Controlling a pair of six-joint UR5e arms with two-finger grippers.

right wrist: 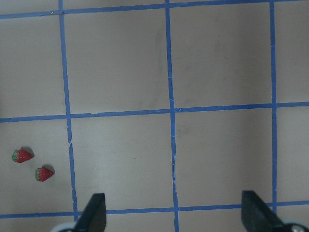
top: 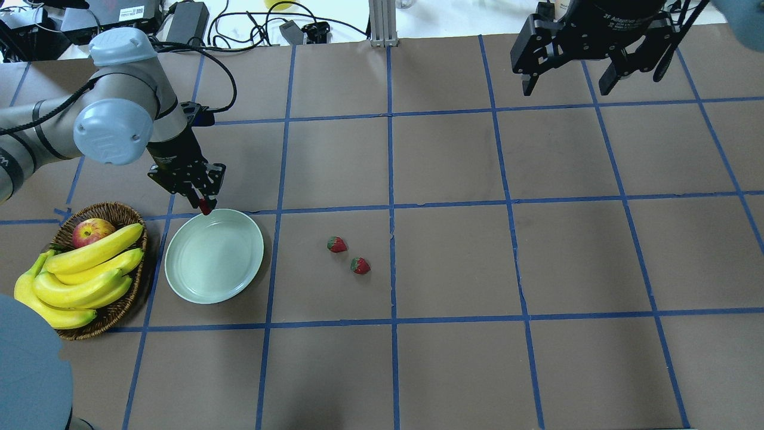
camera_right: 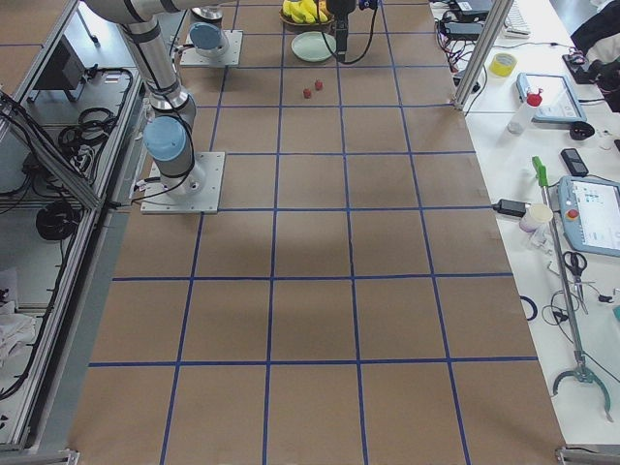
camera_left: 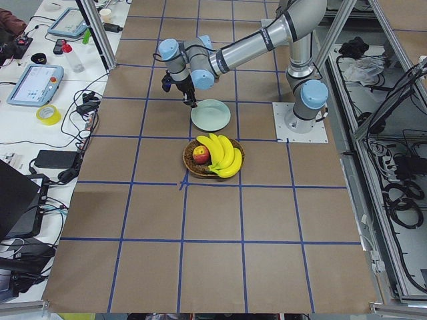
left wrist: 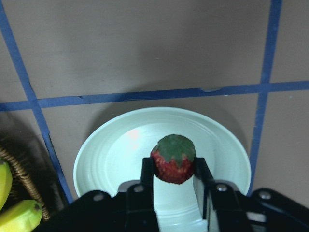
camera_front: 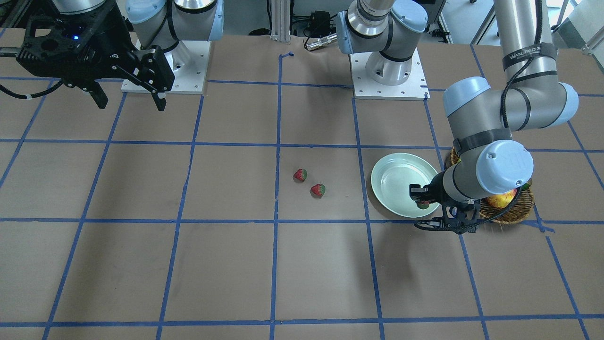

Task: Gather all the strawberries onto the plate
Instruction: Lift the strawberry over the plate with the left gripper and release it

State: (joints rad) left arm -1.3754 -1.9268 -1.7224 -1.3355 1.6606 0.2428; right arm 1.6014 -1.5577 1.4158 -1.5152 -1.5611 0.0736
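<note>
Front-facing view: my left gripper (camera_front: 421, 198) hangs over the plate (camera_front: 396, 165) near its rim, clenched on the held strawberry (camera_front: 423, 204); the second strawberry (camera_front: 300, 175) and third strawberry (camera_front: 318, 190) lie close together on the table (camera_front: 236, 264), apart from the plate; my right gripper (camera_front: 131, 105) is raised well away from them, jaws spread and empty.

Overhead view: the plate has nothing lying in it; the basket (top: 128, 210) with bananas (top: 89, 269) and an apple (top: 91, 231) sits just beside it.

Side views: both too small to add anything on either grip.

Left wrist view: the berry sits cap-up between both fingers, with the pale dish directly beneath it; whether it touches the dish I cannot tell.

Right wrist view: fingers wide apart, nothing between them; both loose berries show at the frame's lower left.

Finding: the step in hand is depositing the first berry; one of three is at the plate, none released. The next move, in my judgement, calls for lowering a little and opening the left jaws over the dish's middle so the berry does not roll off the rim; two pickups then remain.
</note>
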